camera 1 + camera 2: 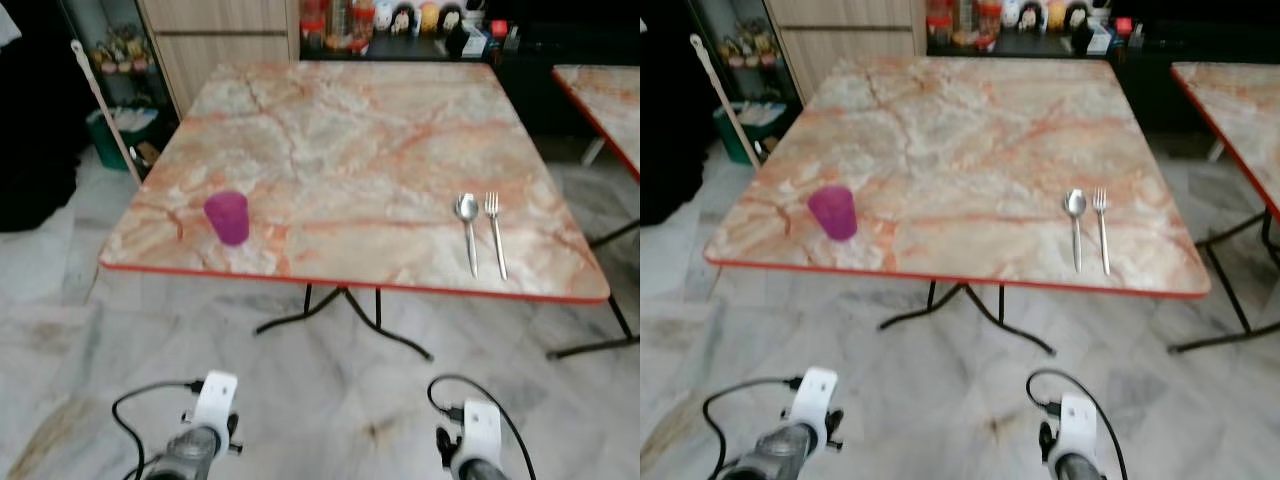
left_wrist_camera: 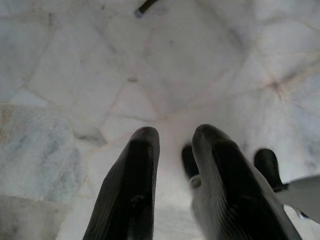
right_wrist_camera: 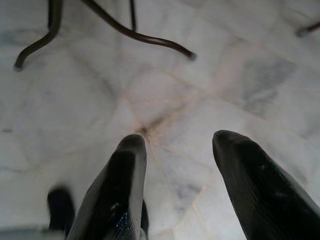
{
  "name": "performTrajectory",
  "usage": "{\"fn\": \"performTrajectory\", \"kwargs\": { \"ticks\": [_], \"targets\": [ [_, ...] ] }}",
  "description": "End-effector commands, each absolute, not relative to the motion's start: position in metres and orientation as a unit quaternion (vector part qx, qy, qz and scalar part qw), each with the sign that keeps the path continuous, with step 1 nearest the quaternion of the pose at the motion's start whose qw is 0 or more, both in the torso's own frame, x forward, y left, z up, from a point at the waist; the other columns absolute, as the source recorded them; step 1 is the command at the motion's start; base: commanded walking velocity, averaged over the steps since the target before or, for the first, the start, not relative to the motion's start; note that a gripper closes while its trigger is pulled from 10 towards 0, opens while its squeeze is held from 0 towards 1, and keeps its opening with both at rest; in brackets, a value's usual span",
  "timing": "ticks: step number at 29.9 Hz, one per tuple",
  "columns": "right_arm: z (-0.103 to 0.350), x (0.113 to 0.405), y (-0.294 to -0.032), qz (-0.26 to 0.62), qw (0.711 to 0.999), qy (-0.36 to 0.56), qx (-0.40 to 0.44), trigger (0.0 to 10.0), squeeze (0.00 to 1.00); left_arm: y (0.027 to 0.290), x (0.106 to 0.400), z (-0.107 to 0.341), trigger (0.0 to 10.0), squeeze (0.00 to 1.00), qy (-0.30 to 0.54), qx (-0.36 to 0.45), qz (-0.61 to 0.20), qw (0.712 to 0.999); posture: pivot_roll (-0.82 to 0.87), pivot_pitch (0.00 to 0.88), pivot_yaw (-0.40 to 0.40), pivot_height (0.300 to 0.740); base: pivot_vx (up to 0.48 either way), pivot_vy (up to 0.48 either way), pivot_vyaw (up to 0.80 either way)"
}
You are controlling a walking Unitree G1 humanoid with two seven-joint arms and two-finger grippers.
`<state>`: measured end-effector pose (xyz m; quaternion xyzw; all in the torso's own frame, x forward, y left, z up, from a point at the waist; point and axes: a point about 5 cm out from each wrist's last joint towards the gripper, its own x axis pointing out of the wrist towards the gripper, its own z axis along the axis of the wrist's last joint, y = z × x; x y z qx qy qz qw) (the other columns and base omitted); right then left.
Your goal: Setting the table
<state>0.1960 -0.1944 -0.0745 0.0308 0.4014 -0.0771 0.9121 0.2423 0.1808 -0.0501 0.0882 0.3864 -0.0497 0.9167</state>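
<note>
On table [image 1: 350,150], purple cup [image 1: 228,217], contents unclear; both grippers' jaws apart, empty.

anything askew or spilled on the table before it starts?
Nothing stands out. The purple cup stands upright near the table front edge on the robot's left; the spoon and fork lie side by side, roughly parallel, on its right. No spill visible.

one purple cup [image 1: 228,217], one spoon [image 1: 468,229], one fork [image 1: 495,231], on one of two marble tables [image 1: 360,140].
</note>
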Motion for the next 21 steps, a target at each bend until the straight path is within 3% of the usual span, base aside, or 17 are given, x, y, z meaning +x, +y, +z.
{"fn": "performTrajectory", "kwargs": {
  "ticks": [1, 11, 21],
  "targets": [
    [-0.078, 0.190, -0.188, -0.063, 0.911, 0.406, 0.032, 10.0, 0.00, 0.187, 0.234, -0.055, 10.0, 0.00, 0.402, 0.107, -0.054, 0.908, 0.03, 0.106, -0.019, 0.740, 0.000, 0.000, 0.00],
    [-0.074, 0.191, -0.192, -0.052, 0.926, 0.375, 0.012, 10.0, 0.00, 0.185, 0.228, -0.059, 10.0, 0.00, 0.410, 0.109, -0.059, 0.904, 0.01, 0.093, -0.016, 0.740, 0.000, 0.000, 0.00],
    [-0.047, 0.217, -0.182, 0.037, 0.967, 0.243, -0.071, 10.0, 0.00, 0.187, 0.227, -0.060, 10.0, 0.00, 0.410, 0.113, -0.061, 0.903, 0.00, 0.088, -0.016, 0.740, 0.000, 0.000, 0.00]
  ]
}}
